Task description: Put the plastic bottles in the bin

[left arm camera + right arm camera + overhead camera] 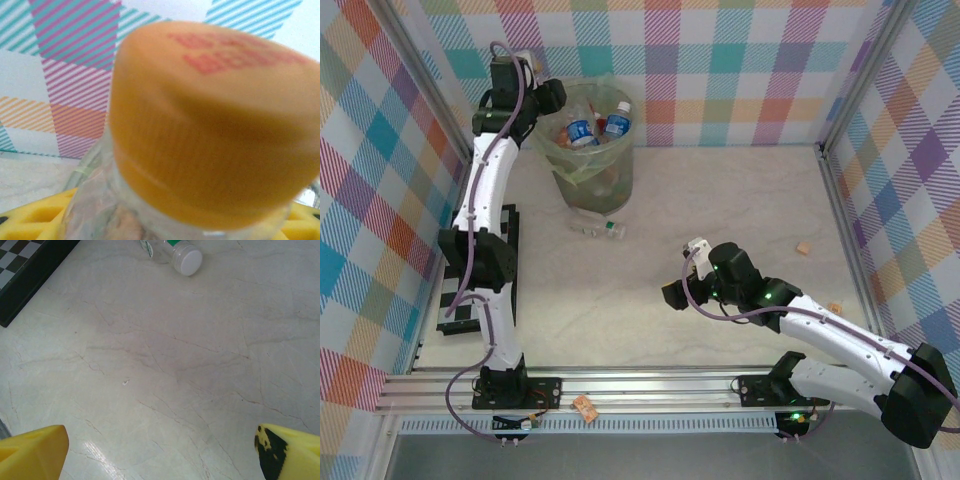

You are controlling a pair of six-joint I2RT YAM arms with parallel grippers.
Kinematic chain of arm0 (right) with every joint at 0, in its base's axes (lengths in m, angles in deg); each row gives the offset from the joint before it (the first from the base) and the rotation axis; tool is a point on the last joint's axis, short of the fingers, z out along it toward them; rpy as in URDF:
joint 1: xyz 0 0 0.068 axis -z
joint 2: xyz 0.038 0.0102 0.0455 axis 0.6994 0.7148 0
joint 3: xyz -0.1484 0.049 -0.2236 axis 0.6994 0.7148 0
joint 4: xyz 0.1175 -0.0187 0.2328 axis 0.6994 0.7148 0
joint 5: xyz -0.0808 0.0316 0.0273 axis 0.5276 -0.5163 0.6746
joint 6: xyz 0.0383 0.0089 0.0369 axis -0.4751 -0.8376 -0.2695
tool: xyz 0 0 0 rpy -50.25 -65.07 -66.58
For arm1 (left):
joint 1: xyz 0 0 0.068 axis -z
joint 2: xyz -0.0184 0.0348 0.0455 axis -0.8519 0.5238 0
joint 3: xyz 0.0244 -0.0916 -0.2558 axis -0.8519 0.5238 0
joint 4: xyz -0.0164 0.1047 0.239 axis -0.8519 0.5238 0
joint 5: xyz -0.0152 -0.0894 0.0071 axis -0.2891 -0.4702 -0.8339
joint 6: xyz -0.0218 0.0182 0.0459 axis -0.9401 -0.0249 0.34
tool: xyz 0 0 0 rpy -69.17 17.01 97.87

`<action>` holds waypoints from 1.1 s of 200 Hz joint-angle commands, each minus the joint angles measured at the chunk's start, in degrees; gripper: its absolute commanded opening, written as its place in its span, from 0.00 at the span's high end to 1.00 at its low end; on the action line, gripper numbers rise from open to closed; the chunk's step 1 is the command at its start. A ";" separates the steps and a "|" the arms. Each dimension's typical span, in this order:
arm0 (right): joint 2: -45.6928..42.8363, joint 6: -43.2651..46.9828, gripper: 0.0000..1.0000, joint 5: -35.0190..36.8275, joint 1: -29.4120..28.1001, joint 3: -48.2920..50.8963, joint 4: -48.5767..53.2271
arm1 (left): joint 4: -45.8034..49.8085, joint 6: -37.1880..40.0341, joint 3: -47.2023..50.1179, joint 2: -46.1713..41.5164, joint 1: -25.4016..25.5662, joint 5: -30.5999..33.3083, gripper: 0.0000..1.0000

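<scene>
Plastic bottle (pixel 210 130), blurred and cut off, held by left end effector (pixel 558 104).

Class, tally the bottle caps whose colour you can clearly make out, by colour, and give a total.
Orange caps: 1, on the bottle in the left gripper
White caps: 2, one in the bin, one on the table
Total: 3

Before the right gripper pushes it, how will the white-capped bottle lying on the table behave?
The white-capped bottle lies on its side on the smooth table, so it will probably roll if nudged. It looks clear and seemingly empty, so it is likely light and easy to squash.
</scene>
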 commanded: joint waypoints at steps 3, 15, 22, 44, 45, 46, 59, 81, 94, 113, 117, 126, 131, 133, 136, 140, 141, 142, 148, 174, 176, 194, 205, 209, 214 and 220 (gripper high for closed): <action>0.71 -0.76 0.05 0.09 0.06 0.19 -0.13 | 8.92 1.94 -5.15 3.53 -0.10 -4.20 0.65; 0.82 -0.88 0.05 0.17 0.07 0.41 -0.49 | 9.62 1.99 -5.57 4.32 -0.05 -4.79 0.65; 0.86 -1.07 0.05 0.19 0.08 0.43 -0.64 | 9.94 2.05 -5.52 4.56 -0.05 -5.17 0.65; 1.07 -1.36 0.05 0.18 0.03 0.44 -0.93 | 10.31 2.15 -5.46 4.64 -0.05 -5.54 0.50; 1.05 -1.37 0.05 0.22 0.06 0.43 -0.90 | 10.29 2.20 -5.48 4.54 -0.05 -5.56 0.48; 1.09 -1.37 0.05 0.19 0.07 0.43 -0.92 | 10.23 2.22 -5.49 4.53 -0.05 -5.62 0.47; 1.43 -1.46 0.05 0.12 0.07 0.47 -1.19 | 9.01 2.17 -4.86 3.59 -0.05 -6.63 0.34; 2.38 -1.62 0.05 -0.19 0.03 0.42 -1.78 | 5.78 1.57 -3.22 0.98 -0.03 -8.28 0.22; 3.02 -1.80 0.05 -0.51 0.08 0.43 -2.24 | 3.59 1.11 -1.98 -0.88 -0.02 -8.76 0.15; 3.66 -1.90 0.05 -0.91 0.07 0.35 -2.59 | 0.45 0.84 0.29 -3.76 -0.03 -8.33 0.11; 3.87 -1.90 0.05 -1.01 0.02 0.38 -2.70 | -0.13 0.84 0.77 -4.25 0.00 -7.86 0.11; 4.09 -1.90 0.05 -1.11 0.03 0.33 -2.72 | -0.99 0.91 1.60 -5.21 -0.05 -6.31 0.11; 4.22 -1.81 0.05 -1.19 0.07 0.29 -2.73 | -1.40 0.97 1.99 -5.52 -0.05 -5.58 0.11; 4.27 -1.79 0.05 -1.21 0.08 0.31 -2.76 | -1.55 1.00 2.09 -5.61 -0.05 -5.34 0.11; 4.29 -1.72 0.05 -1.23 0.03 0.34 -2.80 | -1.68 1.09 2.26 -5.73 -0.05 -4.96 0.11; 4.37 -1.70 0.05 -1.28 0.08 0.29 -2.85 | -1.88 1.18 2.47 -5.87 -0.04 -4.38 0.11; 4.37 -1.67 0.05 -1.30 0.08 0.32 -2.87 | -1.92 1.19 2.53 -5.86 -0.05 -4.28 0.11; 4.37 -1.69 0.05 -1.36 0.08 0.33 -2.83 | -1.93 1.14 2.60 -5.85 0.00 -4.19 0.11; 4.44 -1.70 0.05 -1.41 0.03 0.34 -2.95 | -2.18 1.19 2.74 -5.90 -0.05 -3.68 0.11; 4.77 -1.81 0.05 -1.59 0.08 0.39 -3.31 | -4.44 -0.32 3.99 -4.62 -0.05 -5.08 0.20; 4.81 -1.76 0.05 -1.61 0.08 0.42 -3.26 | -4.53 -0.44 4.04 -4.44 -0.03 -5.37 0.22; 4.97 -1.90 0.05 -1.91 0.06 0.37 -3.34 | -4.77 -1.33 3.79 -2.43 0.04 -6.50 0.32; 5.01 -2.06 0.05 -1.94 0.08 0.38 -3.32 | -4.56 -1.69 3.82 -1.28 0.04 -6.94 0.37; 4.93 -2.11 0.05 -1.89 0.08 0.37 -3.20 | -4.36 -1.78 3.80 -1.07 0.08 -7.10 0.38; 4.82 -2.06 0.05 -1.85 0.06 0.35 -3.13 | -4.12 -1.87 3.82 -0.86 0.12 -7.36 0.38; 4.74 -2.03 0.05 -1.80 0.06 0.49 -3.03 | -4.04 -1.80 3.97 -0.82 0.21 -7.86 0.38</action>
